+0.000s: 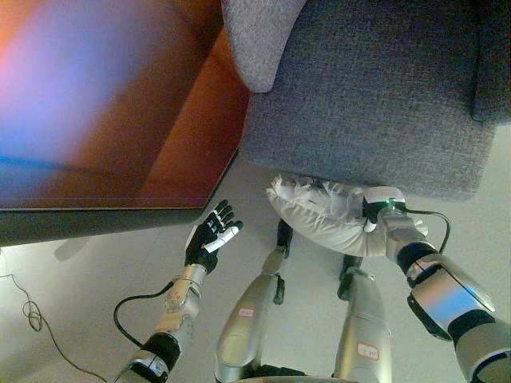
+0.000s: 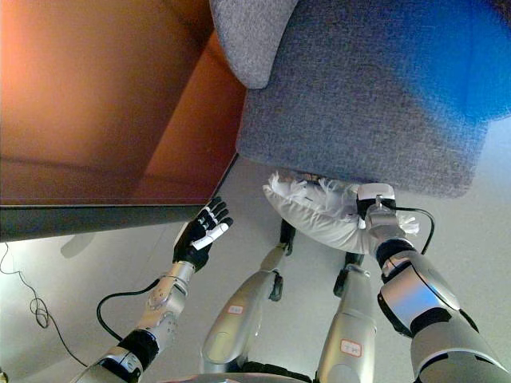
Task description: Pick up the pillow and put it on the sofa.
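Note:
A white ruffled pillow [image 1: 323,214] hangs just below the front edge of the grey sofa seat [image 1: 375,104], held off the floor. My right hand [image 1: 372,209] is at the pillow's right end; its fingers are buried in the cloth and hidden. The pillow also shows in the right eye view [image 2: 315,209], with the right hand [image 2: 369,209] at the same end. My left hand [image 1: 211,234] is open and empty, fingers straight, to the left of the pillow and apart from it, near the corner of the orange panel.
An orange-brown panel [image 1: 120,120] with a dark base fills the left side. A grey armrest is at the grey sofa's left end. Pale floor [image 1: 80,287] spreads below, with a thin cable at the far left.

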`<state>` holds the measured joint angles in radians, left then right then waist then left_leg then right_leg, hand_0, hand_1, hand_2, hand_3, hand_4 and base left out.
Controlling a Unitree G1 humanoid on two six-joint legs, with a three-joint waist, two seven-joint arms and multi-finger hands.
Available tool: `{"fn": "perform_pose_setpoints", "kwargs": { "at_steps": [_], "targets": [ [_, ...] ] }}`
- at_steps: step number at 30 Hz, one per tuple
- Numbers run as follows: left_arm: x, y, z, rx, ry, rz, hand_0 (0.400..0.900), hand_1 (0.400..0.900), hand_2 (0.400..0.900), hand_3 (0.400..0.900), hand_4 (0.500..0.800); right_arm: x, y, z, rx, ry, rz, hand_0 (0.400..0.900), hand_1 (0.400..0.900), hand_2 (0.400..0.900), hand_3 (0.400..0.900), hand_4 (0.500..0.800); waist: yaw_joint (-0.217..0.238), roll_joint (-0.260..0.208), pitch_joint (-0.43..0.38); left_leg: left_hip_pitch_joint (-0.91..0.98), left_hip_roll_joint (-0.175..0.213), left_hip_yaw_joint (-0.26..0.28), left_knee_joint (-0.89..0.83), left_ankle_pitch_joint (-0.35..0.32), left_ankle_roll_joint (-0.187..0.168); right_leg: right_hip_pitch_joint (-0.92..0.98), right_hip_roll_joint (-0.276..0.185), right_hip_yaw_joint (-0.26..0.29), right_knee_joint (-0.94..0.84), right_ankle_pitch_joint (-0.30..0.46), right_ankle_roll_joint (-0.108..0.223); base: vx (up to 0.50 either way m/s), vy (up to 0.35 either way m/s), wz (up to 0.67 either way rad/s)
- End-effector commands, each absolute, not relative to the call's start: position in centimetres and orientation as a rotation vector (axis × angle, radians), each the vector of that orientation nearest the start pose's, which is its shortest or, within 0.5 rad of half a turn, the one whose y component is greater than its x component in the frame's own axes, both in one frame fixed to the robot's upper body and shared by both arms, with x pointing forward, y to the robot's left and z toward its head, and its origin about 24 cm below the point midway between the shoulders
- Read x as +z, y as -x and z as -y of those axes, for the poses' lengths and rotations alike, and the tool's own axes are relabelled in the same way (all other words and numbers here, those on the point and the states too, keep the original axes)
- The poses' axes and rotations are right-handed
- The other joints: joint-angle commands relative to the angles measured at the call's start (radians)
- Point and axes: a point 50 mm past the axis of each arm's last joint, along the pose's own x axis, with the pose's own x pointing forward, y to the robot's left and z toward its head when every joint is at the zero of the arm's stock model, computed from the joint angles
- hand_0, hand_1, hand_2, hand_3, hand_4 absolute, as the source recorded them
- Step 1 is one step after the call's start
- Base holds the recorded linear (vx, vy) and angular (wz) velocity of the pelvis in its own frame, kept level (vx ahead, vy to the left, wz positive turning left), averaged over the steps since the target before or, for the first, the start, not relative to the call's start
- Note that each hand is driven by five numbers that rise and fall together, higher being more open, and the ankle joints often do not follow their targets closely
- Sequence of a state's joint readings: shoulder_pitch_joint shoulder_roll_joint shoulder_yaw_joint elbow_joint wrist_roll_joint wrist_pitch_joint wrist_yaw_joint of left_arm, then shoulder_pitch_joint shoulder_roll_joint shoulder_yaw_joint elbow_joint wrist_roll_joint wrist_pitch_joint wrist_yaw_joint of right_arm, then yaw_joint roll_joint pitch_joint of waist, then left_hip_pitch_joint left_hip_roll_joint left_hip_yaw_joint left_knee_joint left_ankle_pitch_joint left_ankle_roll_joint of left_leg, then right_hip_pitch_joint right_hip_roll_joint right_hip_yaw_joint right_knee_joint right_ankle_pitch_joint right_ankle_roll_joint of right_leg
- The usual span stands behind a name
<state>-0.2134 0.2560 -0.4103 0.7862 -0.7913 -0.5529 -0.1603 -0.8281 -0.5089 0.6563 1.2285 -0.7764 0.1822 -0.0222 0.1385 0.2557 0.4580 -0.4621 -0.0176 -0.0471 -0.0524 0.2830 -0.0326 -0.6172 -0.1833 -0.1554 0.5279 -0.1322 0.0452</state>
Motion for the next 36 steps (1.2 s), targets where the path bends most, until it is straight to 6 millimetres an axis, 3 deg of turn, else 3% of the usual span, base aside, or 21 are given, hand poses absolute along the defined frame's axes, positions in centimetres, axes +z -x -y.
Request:
{"fn": "perform_pose_setpoints", "kwargs": {
  "at_steps": [1, 5, 11, 14, 21, 26, 29, 34, 36],
  "targets": [
    [-0.8, -27.8, -17.9, -0.100, 0.289, 0.058, 0.900, 0.900, 0.900, 0.900, 0.800, 7.7, -37.3, 27.5, 0.000, 1.766, -0.448, 0.400, 0.400, 0.400, 0.400, 0.500, -0.008, -0.014, 0.019, 0.074, -0.055, 0.069, 0.025, -0.151, 0.014, 0.129, 0.012, -0.035, -0.337, 0.188, 0.055, -0.01, -0.038, -0.04],
    [-1.1, -27.7, -18.5, -0.096, 0.260, 0.030, 0.900, 0.900, 0.900, 0.900, 0.800, 6.2, -36.8, 26.5, 0.034, 1.711, -0.394, 0.400, 0.400, 0.400, 0.400, 0.500, -0.006, -0.051, -0.005, 0.101, -0.043, 0.069, 0.024, -0.163, 0.013, 0.166, 0.021, -0.040, -0.347, 0.185, 0.055, -0.01, -0.054, -0.04],
    [-2.2, -27.1, -20.4, -0.081, 0.179, -0.068, 0.900, 0.900, 0.900, 0.900, 0.800, 3.0, -34.9, 24.8, 0.135, 1.594, -0.287, 0.400, 0.400, 0.400, 0.400, 0.500, -0.001, -0.157, -0.072, 0.204, -0.009, 0.068, 0.013, -0.201, 0.005, 0.300, 0.041, -0.056, -0.378, 0.160, 0.061, 0.04, -0.107, -0.06],
    [-2.8, -26.6, -21.1, -0.074, 0.154, -0.109, 0.900, 0.900, 0.900, 0.900, 0.800, 2.0, -34.0, 24.4, 0.168, 1.560, -0.256, 0.400, 0.400, 0.400, 0.400, 0.500, -0.004, -0.187, -0.102, 0.242, 0.005, 0.067, 0.007, -0.210, 0.001, 0.357, 0.055, -0.057, -0.406, 0.159, 0.060, 0.10, -0.100, -0.06],
    [-5.9, -22.1, -23.2, -0.009, 0.073, -0.286, 0.900, 0.900, 0.900, 0.900, 0.800, 0.1, -28.4, 22.8, 0.259, 1.429, -0.153, 0.400, 0.400, 0.400, 0.400, 0.500, -0.033, -0.287, -0.223, 0.398, 0.031, 0.071, -0.013, -0.243, -0.005, 0.543, 0.088, -0.046, -0.468, 0.149, 0.062, 0.15, -0.075, -0.08],
    [-7.4, -19.5, -24.2, 0.028, 0.056, -0.374, 0.900, 0.900, 0.900, 0.900, 0.800, 1.1, -26.1, 22.9, 0.285, 1.402, -0.085, 0.400, 0.400, 0.400, 0.400, 0.500, -0.055, -0.307, -0.280, 0.467, 0.040, 0.081, -0.017, -0.261, -0.002, 0.607, 0.101, -0.031, -0.477, 0.141, 0.060, 0.12, 0.003, -0.12],
    [-8.1, -18.0, -25.1, 0.065, 0.058, -0.419, 0.900, 0.900, 0.900, 0.900, 0.800, 4.0, -25.4, 23.2, 0.286, 1.383, 0.006, 0.400, 0.400, 0.400, 0.400, 0.500, -0.077, -0.315, -0.314, 0.512, 0.047, 0.094, -0.022, -0.274, -0.002, 0.648, 0.107, -0.019, -0.484, 0.132, 0.061, 0.06, 0.021, -0.17],
    [-8.6, -17.2, -25.5, 0.085, 0.066, -0.447, 0.900, 0.900, 0.900, 0.900, 0.800, 7.8, -25.3, 23.6, 0.255, 1.369, 0.117, 0.400, 0.400, 0.400, 0.400, 0.500, -0.091, -0.318, -0.335, 0.547, 0.053, 0.102, -0.022, -0.287, -0.002, 0.680, 0.112, -0.009, -0.484, 0.122, 0.059, 0.03, 0.020, -0.11],
    [-8.8, -17.0, -25.4, 0.091, 0.070, -0.455, 0.900, 0.900, 0.900, 0.900, 0.800, 10.2, -25.4, 24.0, 0.211, 1.366, 0.193, 0.400, 0.400, 0.400, 0.400, 0.500, -0.097, -0.324, -0.345, 0.559, 0.056, 0.105, -0.023, -0.293, -0.002, 0.691, 0.115, -0.002, -0.486, 0.117, 0.058, 0.01, 0.004, -0.09]
  ]
}}
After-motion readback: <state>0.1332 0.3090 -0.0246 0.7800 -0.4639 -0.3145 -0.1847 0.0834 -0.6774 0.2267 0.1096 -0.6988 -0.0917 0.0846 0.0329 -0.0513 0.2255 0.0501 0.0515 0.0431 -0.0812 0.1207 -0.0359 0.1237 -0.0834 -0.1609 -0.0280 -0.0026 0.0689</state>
